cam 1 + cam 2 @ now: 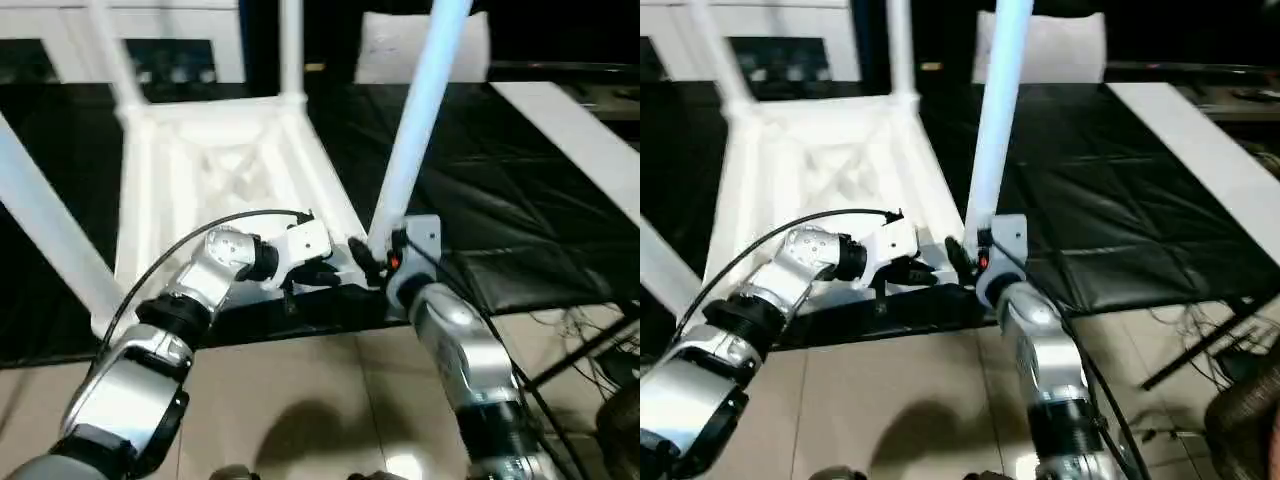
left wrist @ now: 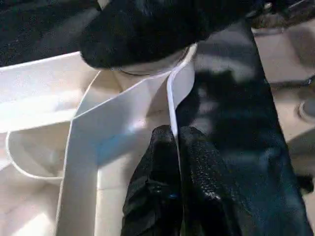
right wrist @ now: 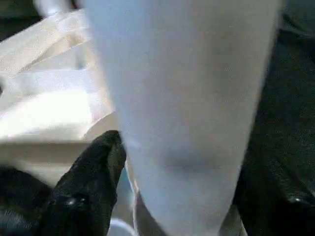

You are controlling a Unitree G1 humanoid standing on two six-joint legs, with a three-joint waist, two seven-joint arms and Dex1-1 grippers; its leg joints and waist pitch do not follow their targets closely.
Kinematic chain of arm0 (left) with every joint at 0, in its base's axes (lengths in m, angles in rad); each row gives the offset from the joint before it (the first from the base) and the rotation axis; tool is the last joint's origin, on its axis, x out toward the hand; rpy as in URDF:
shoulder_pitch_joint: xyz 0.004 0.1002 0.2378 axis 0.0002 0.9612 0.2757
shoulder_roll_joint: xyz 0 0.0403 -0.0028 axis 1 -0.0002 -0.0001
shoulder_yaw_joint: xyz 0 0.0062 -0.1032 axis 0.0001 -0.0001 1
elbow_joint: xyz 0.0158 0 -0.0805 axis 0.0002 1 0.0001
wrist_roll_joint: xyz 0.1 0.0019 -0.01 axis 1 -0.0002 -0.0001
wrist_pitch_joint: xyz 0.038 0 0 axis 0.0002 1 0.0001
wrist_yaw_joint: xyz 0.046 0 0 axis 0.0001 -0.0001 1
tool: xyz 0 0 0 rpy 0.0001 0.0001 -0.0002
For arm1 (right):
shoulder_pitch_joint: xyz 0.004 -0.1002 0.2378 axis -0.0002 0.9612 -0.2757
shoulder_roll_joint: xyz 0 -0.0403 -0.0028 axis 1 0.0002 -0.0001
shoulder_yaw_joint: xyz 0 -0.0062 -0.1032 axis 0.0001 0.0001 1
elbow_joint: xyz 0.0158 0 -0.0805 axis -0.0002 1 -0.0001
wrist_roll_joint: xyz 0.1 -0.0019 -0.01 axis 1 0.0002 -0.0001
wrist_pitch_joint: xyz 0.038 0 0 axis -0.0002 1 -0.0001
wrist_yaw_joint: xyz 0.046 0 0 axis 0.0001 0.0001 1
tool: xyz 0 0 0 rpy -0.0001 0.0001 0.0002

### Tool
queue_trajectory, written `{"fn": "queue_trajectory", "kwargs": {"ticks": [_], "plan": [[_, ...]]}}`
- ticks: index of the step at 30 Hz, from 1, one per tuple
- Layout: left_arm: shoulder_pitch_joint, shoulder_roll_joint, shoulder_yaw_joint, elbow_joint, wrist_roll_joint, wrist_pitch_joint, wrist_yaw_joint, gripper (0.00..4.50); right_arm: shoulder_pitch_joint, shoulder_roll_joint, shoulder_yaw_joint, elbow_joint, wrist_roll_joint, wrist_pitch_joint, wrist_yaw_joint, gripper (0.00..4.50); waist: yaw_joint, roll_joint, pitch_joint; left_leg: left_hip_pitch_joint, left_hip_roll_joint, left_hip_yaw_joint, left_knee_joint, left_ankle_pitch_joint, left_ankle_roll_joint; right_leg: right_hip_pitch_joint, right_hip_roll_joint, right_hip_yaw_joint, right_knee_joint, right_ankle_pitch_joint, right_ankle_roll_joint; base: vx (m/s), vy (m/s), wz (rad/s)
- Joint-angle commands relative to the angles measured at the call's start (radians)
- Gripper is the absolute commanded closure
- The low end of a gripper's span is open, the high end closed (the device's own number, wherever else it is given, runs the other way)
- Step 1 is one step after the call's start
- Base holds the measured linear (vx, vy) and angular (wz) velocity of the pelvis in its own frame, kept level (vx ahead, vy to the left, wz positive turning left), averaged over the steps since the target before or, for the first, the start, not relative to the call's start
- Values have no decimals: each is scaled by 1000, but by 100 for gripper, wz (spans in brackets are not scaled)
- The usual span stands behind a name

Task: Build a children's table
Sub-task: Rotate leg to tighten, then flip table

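The children's table lies upside down on a black mat, its ribbed underside (image 1: pixel 220 160) facing up. Several white legs rise from its corner sockets: one at the near right (image 1: pixel 420 110), one at the near left (image 1: pixel 50 230), and others at the back (image 1: pixel 290 50). My left gripper (image 1: pixel 335 272) is shut on the thin rim of the top (image 2: pixel 172 93), close to the near right corner, with a finger on each side of the wall. My right gripper (image 1: pixel 385 255) is at the foot of the near right leg (image 3: pixel 192 98). Its fingers (image 3: pixel 88 187) stand open on either side of the leg.
A white cabinet with dark openings (image 1: pixel 170 50) stands at the back left, with a white cushion-like bag (image 1: pixel 400 45) behind the leg. The black mat (image 1: pixel 520 200) ends at a tiled floor (image 1: pixel 320 400) near me. A long white board (image 1: pixel 580 140) lies at the right, with cables and a black stand (image 1: pixel 590 350) below it.
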Motion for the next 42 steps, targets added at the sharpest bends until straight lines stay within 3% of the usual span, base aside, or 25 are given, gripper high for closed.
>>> {"fn": "queue_trajectory", "kwargs": {"ticks": [1, 7, 9, 14, 16, 19, 24, 25, 26, 27, 28, 29, 30, 31, 32, 33, 34, 35, 36, 37, 38, 39, 40, 41, 42], "plan": [[-37, 2, -38, -1, 25, -87, -53, 450, 49, -38, 13, -73, 0, 3, 48, 91, -1, 11, -71, 13, 65, -15, -56, -72, 79, 68, -92, 81, -51, 14, -206, 0, 0, 0], [-72, 41, -53, 59, 68, -187, -13, 450, 184, -122, -12, -217, 45, -22, 149, 39, 15, 13, -61, 11, 69, -22, -68, -189, 25, 69, -94, 81, -78, -184, -128, 0, 0, 0], [-73, 44, -14, 51, 19, -189, -41, 406, 247, -171, -13, -302, 75, -17, 193, 13, 18, 9, -59, 12, 67, -22, -68, -213, 17, 69, -96, 80, -89, -266, -101, 0, 0, 0], [-16, 61, 34, -63, -81, -139, -140, 357, 309, -209, -22, -411, 109, 81, 204, 0, 20, 10, -61, 8, 73, -25, -70, -183, 21, 70, -96, 81, -73, -180, -145, 0, 0, 0], [56, 59, 111, -218, -189, -26, -109, 340, 333, -222, -5, -475, 128, 120, 222, 0, 16, 7, -61, 8, 71, -23, -69, -191, 21, 69, -95, 79, -74, -189, -154, 0, 0, 0], [113, 60, 159, -332, -243, 47, -53, 322, 343, -227, 12, -502, 129, 136, 221, 0, 6, 10, -61, 6, 69, -21, -67, -185, 22, 68, -91, 79, -71, -195, -162, 0, 0, 0], [355, 9, 318, -698, -306, 305, 222, 322, 330, -224, 76, -504, 90, 122, 207, 0, -7, 15, -55, 3, 72, -23, -67, -235, 5, 65, -90, 76, -83, -308, -135, 0, 0, 0], [471, -34, 361, -853, -308, 361, 310, 322, 320, -223, 97, -502, 85, 130, 216, 0, -8, 13, -52, 5, 71, -21, -69, -244, 10, 59, -84, 75, -92, -331, -127, 0, 0, 0], [521, -62, 380, -918, -311, 395, 353, 322, 313, -224, 105, -494, 77, 124, 218, 0, -6, 7, -49, -39, 63, -51, -78, -230, 36, 92, -102, 51, -71, -303, -135, 0, 0, 0], [550, -81, 390, -955, -316, 420, 380, 322, 310, -225, 109, -490, 72, 118, 219, 0, -10, 14, -49, -27, 67, -54, -77, -228, 81, 78, -100, 42, -90, -310, -131, -6, -8, 20], [591, -111, 400, -1003, -308, 436, 423, 322, 303, -224, 114, -480, 69, 113, 224, 0, -11, 19, -51, -24, 65, -55, -70, -229, 94, 78, -102, 38, -89, -319, -137, -6, -8, 20], [624, -137, 406, -1034, -299, 450, 458, 322, 296, -224, 119, -472, 66, 109, 229, 0, -5, 30, -50, -51, 60, -91, -74, -234, 116, 100, -100, -4, -82, -311, -135, -7, -20, 42], [695, -192, 413, -1095, -272, 493, 534, 322, 280, -227, 133, -456, 65, 99, 245, 0, -16, 43, -43, -52, 91, -137, -86, -310, 110, 97, -76, -19, -63, -262, -124, -9, -27, 45], [714, -204, 413, -1111, -262, 503, 556, 322, 276, -227, 136, -453, 68, 99, 250, 0, -16, 43, -43, -52, 91, -137, -86, -310, 110, 97, -76, -19, -63, -262, -124, -9, -27, 45], [746, -221, 413, -1137, -247, 522, 592, 322, 269, -229, 143, -449, 72, 99, 258, 0, -28, 48, -35, -54, 92, -178, -109, -467, 95, 102, -57, -9, -30, -213, -105, -8, -40, 48], [778, -228, 406, -1156, -230, 543, 628, 322, 263, -235, 150, -449, 75, 94, 267, 0, -23, 30, -32, -62, 54, -167, -88, -492, 61, 99, -87, 3, -56, -256, -119, -5, -59, 58], [804, -228, 394, -1167, -208, 547, 653, 322, 259, -235, 151, -448, 84, 90, 276, 0, -16, 23, -30, -68, 25, -152, -72, -455, 42, 104, -114, 2, -83, -328, -119, -5, -59, 58], [830, -228, 384, -1170, -171, 533, 677, 322, 255, -235, 148, -443, 90, 78, 284, 0, -2, -9, -30, -79, -4, -116, -11, -295, 55, 123, -186, -3, -141, -535, -64, 0, -60, 47], [857, -238, 382, -1191, -152, 550, 714, 322, 250, -235, 145, -437, 106, 84, 296, 0, 20, -8, -27, -80, 17, -90, 94, -122, 82, 131, -299, 19, -194, -642, 6, -11, -11, 35], [875, -249, 385, -1207, -144, 568, 743, 322, 246, -237, 142, -434, 123, 102, 309, 0, 26, -4, -23, -75, 24, -90, 126, -85, 77, 117, -327, 34, -203, -644, 11, -11, -11, 35], [890, -260, 393, -1223, -137, 570, 774, 322, 244, -235, 139, -429, 132, 101, 316, 0, 29, -6, -18, -72, 54, -95, 113, -92, 56, 114, -307, 90, -173, -657, -56, -12, 53, 12], [918, -262, 394, -1244, -123, 547, 793, 302, 242, -233, 136, -427, 150, 116, 328, 0, 42, 1, -24, -54, 60, -87, 42, -75, 70, 124, -228, 54, -152, -590, -132, -10, 90, -8], [946, -275, 412, -1273, -101, 537, 830, 302, 237, -238, 144, -423, 145, 119, 334, 0, 38, 9, -31, -27, 68, -79, 1, -66, 84, 118, -174, 33, -136, -500, -165, -10, 90, -8], [956, -286, 427, -1287, -93, 538, 853, 302, 235, -241, 149, -421, 138, 114, 335, 0, 11, 36, -42, 30, 95, -75, -48, -69, 109, 69, -49, -5, -60, -291, -160, -24, 116, 10], [960, -296, 449, -1296, -80, 541, 882, 291, 230, -237, 149, -417, 138, 117, 332, 0, -18, 41, -47, 27, 126, -95, -63, -106, 82, 62, -25, 11, -17, -140, -123, -32, 136, 11]]}}
